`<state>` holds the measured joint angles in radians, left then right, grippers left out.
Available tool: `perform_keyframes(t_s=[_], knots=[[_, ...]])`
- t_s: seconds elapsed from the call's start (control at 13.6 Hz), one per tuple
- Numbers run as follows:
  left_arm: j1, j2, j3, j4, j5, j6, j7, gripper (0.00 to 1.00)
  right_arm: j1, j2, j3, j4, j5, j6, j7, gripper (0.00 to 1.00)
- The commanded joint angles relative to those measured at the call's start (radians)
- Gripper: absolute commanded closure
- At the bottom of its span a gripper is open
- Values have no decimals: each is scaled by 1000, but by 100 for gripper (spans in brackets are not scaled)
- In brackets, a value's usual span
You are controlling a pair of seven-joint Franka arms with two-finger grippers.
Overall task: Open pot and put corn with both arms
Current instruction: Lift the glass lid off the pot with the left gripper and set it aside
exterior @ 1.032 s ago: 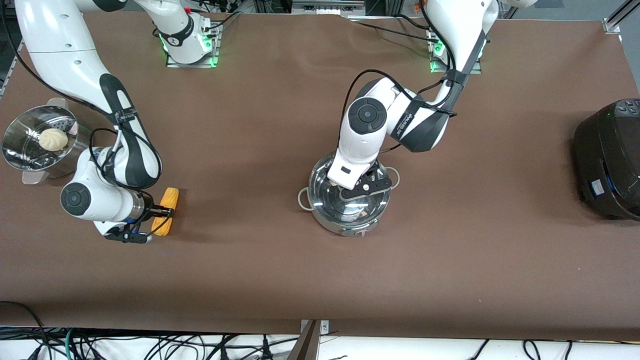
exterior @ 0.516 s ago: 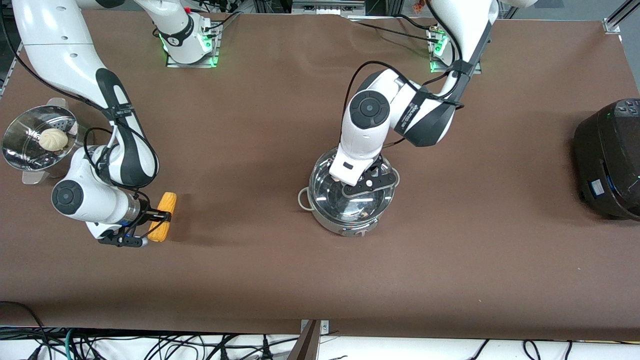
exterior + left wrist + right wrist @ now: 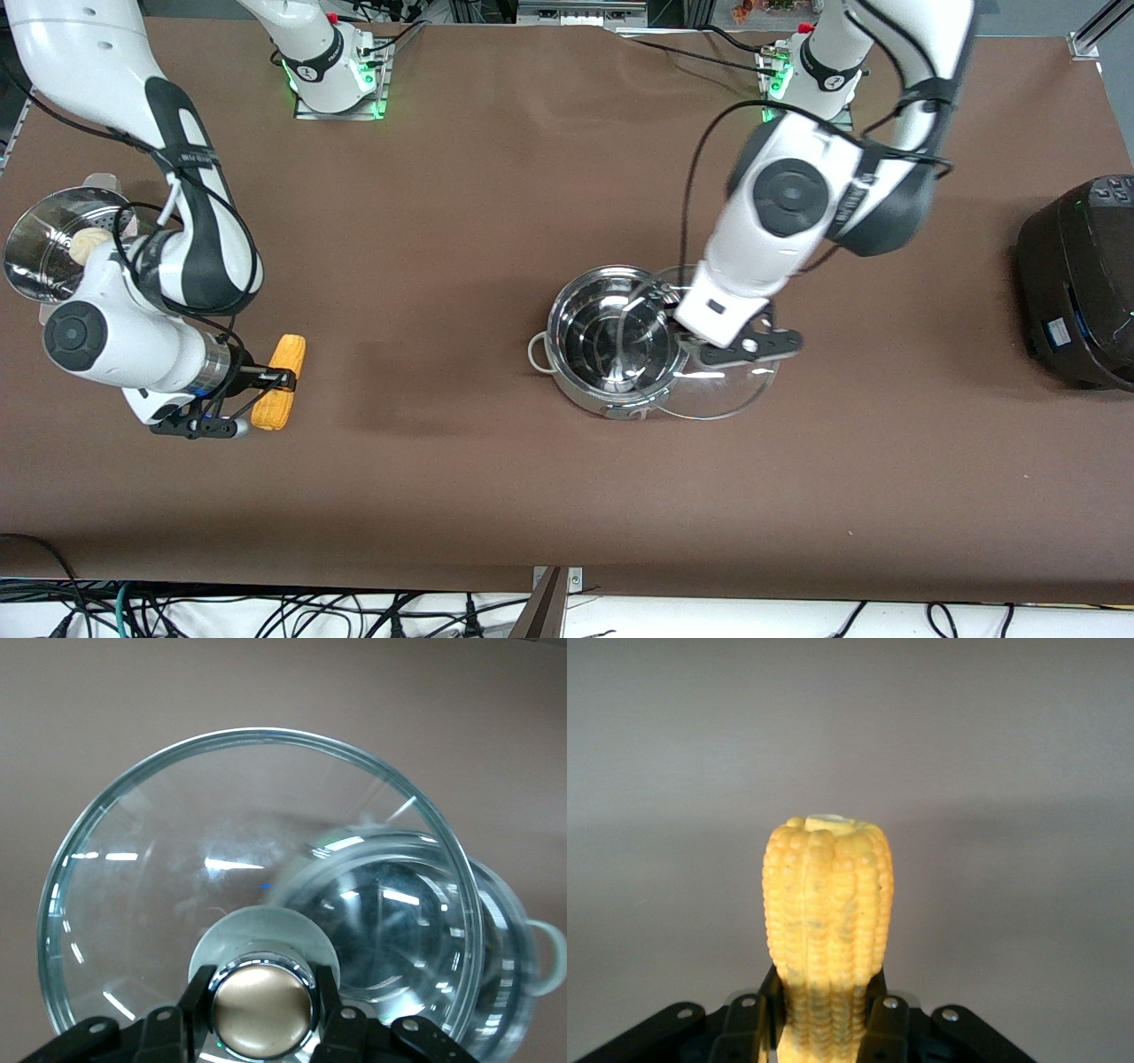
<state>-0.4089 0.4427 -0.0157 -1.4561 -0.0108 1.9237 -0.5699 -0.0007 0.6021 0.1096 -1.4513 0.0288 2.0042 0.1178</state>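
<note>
the brown tabletop (image 3: 496, 195) carries the open pot (image 3: 609, 347) mid-table, a steamer (image 3: 44, 257) at the right arm's end, a black cooker (image 3: 1076, 279) at the left arm's end.

From my station, even overhead light falls on the brown surface (image 3: 496, 496), with soft shadows under both arms. Bright glare streaks the steel pot (image 3: 611, 341) and the glass lid (image 3: 257, 895), whose left wrist view shows white strip reflections across the glass and a warped pot rim seen through it. In the right wrist view the corn (image 3: 827, 912) is sharp and evenly lit, its backdrop a smooth grey-brown gradient.
</note>
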Motion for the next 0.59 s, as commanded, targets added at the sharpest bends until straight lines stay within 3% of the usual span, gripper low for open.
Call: perform_keyframes(t_s=[0.0, 0.29, 0.52], knots=[[73, -162, 42, -196, -28, 18, 241, 100, -4, -5, 63, 106, 13, -129, 40, 62], [130, -199, 155, -308, -78, 58, 543, 100, 34, -5, 183, 233, 8, -216, 225, 62], [156, -197, 207, -435, -77, 206, 691, 100, 149, 5, 197, 301, 5, -199, 344, 62]])
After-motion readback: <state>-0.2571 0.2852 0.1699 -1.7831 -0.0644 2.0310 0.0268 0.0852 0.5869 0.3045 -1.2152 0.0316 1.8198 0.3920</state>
